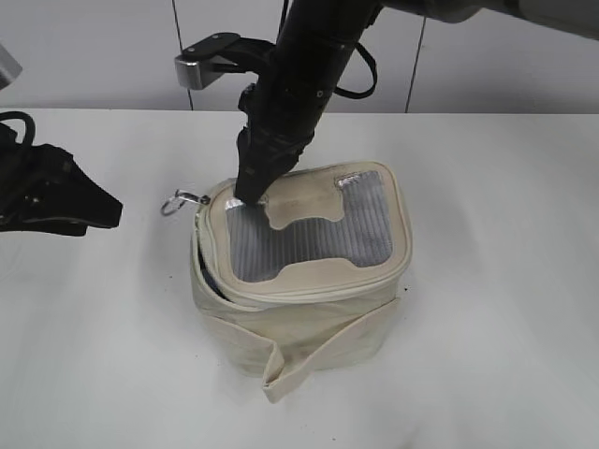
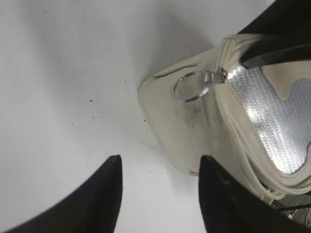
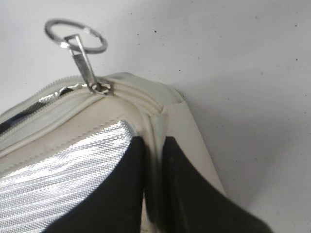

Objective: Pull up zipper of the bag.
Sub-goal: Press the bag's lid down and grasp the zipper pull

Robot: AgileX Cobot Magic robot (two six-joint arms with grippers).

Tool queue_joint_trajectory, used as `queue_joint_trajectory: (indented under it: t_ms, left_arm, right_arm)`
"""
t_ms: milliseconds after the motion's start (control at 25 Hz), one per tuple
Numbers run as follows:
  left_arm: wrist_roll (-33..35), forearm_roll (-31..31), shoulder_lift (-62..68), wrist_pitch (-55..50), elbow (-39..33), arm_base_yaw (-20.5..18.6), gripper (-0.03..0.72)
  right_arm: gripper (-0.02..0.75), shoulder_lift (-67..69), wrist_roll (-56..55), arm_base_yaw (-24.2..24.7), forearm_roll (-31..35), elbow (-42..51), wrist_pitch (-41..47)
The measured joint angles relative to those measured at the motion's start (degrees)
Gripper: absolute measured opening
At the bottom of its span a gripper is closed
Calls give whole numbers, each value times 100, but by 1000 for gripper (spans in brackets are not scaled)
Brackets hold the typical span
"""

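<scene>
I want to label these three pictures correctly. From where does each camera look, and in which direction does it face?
Exterior view: from in front, slanting down at the bag; both arms show, right gripper on the lid.
Left wrist view: beside the bag, facing down; left gripper open above the table.
Right wrist view: above the lid corner, facing down; its fingers pinch the lid's edge.
All three share the zipper pull ring.
</scene>
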State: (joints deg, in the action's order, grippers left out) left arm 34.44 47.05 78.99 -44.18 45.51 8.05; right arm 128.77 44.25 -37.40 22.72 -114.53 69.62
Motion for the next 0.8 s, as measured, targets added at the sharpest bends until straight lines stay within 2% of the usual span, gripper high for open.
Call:
queue_joint_trajectory:
  t_ms: [40, 200, 400, 520, 800]
  left_arm:
    - [0, 0, 0, 0, 0, 0, 392]
    - [120, 0, 0, 0, 0, 76, 392]
    - [467, 0, 0, 108, 0, 492, 400]
    - [548, 0, 0, 319, 0, 614, 419]
    - [1328, -13, 116, 510, 172, 695, 438]
  right_arm:
    - [76, 0, 0, 0, 6, 0, 0]
    - [74, 0, 0, 5, 60, 0, 0]
    - [74, 0, -12, 10, 90, 0, 2]
    - [74, 0, -30, 10, 90, 0, 7]
    - [73, -7, -53, 10, 90, 0, 7]
